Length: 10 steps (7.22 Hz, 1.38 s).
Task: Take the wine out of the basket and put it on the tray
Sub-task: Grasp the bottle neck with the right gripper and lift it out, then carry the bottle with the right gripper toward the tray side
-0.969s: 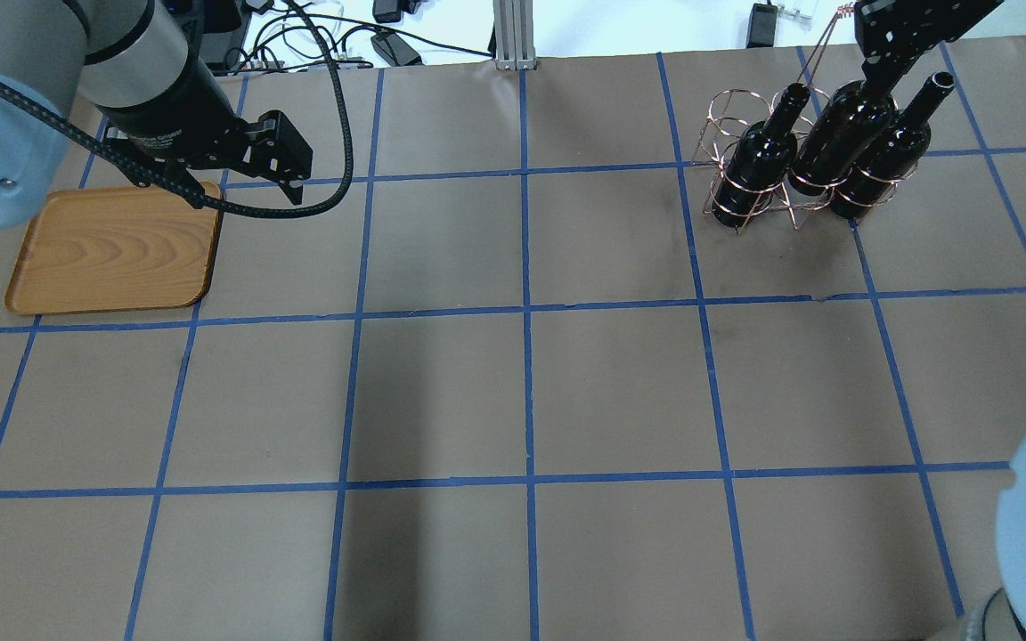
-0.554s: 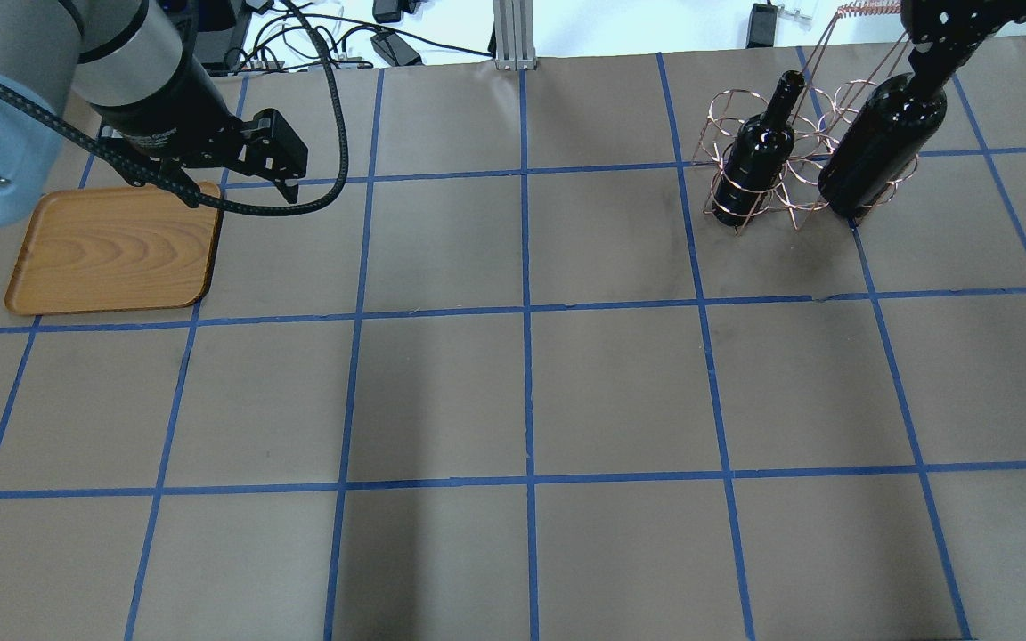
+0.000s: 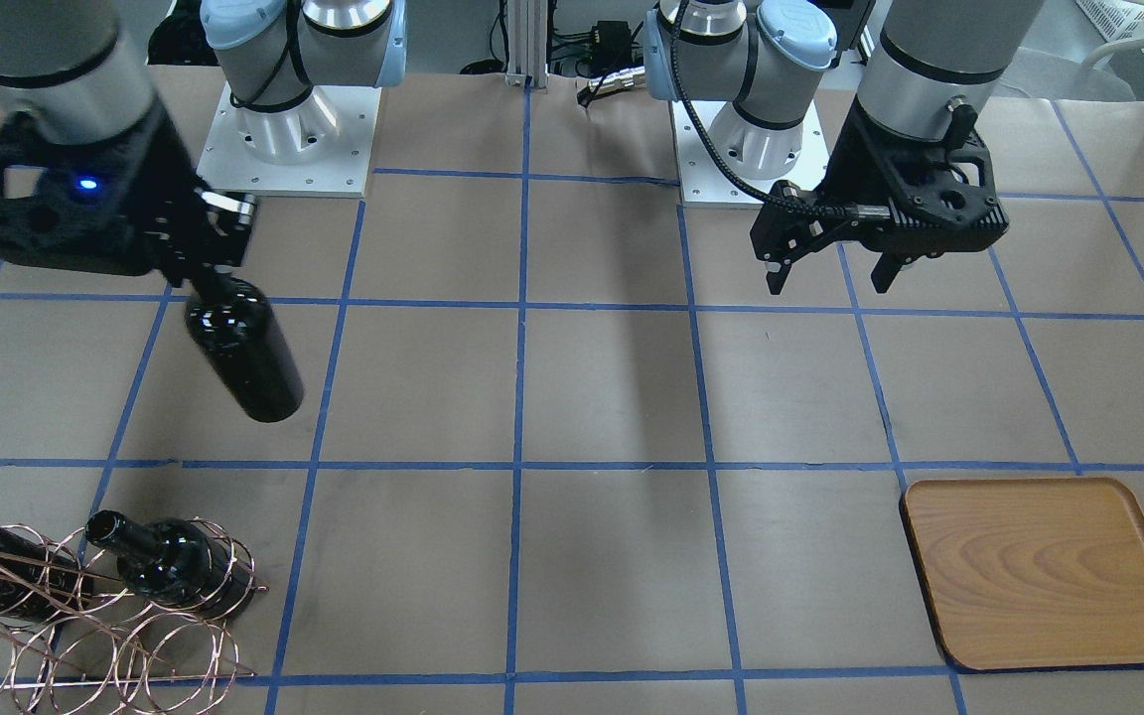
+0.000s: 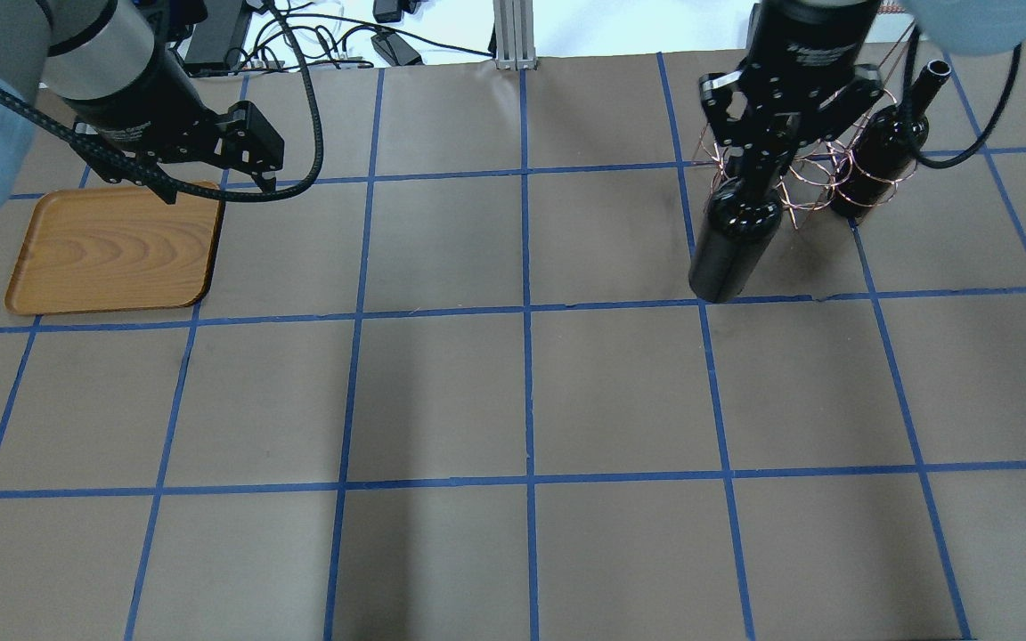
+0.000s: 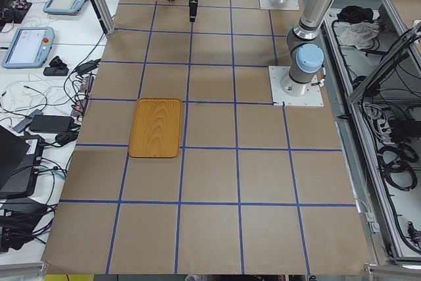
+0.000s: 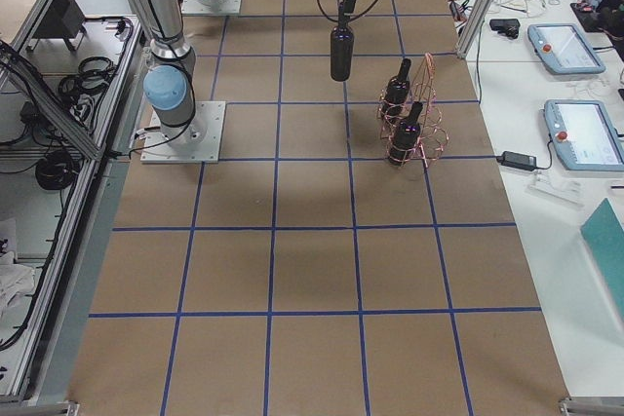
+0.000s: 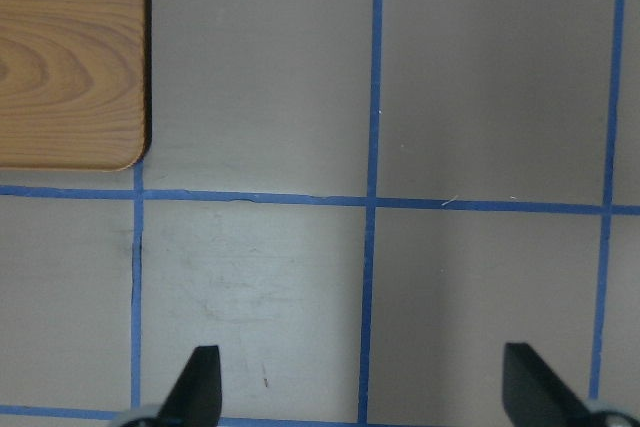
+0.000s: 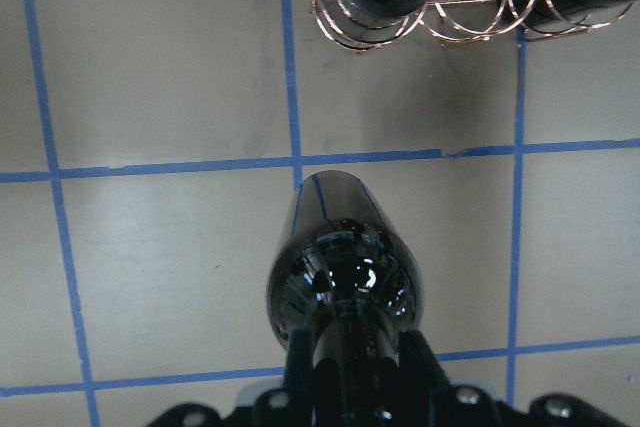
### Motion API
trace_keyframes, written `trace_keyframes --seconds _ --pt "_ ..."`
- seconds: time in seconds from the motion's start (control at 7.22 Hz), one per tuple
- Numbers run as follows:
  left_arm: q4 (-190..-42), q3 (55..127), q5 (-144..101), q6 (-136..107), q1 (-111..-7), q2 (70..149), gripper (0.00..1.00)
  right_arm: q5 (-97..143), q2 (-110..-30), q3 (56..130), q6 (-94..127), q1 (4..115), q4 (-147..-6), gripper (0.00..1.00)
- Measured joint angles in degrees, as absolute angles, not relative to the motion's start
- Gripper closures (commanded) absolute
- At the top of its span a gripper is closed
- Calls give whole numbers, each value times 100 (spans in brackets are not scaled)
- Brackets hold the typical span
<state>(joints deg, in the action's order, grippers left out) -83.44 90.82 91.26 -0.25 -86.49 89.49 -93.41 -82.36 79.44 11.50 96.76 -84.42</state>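
My right gripper [image 4: 764,162] is shut on the neck of a glossy black wine bottle [image 4: 731,249] and holds it upright in the air, clear of the basket [image 4: 811,182]. The bottle also shows in the front view [image 3: 242,353] and the right wrist view [image 8: 345,277]. The copper wire basket [image 3: 115,626] holds two more bottles [image 3: 170,561]. The wooden tray [image 4: 112,249] lies empty at the far left; it also shows in the front view [image 3: 1044,571]. My left gripper [image 3: 827,286] is open and empty, above the table beside the tray's corner.
The table is brown paper with a blue tape grid. Cables and power bricks [image 4: 388,44] lie past its far edge. An aluminium post [image 4: 511,36] stands at the far middle. The arm bases [image 3: 294,109] sit at the robot's side.
My right gripper has lifted the middle bottle out of the basket and carried it left and toward the robot. My left arm has drifted slightly left.
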Motion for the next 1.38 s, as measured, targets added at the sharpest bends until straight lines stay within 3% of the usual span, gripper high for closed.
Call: trace_keyframes --seconds 0.55,1.38 --pt "-8238 9022 9328 551 -7802 8945 0 -9156 -7501 8006 3524 11413 -9575 100" --pt "-8209 9017 9272 1835 -6700 8960 0 -9025 -6365 7107 5800 13045 -10193 100"
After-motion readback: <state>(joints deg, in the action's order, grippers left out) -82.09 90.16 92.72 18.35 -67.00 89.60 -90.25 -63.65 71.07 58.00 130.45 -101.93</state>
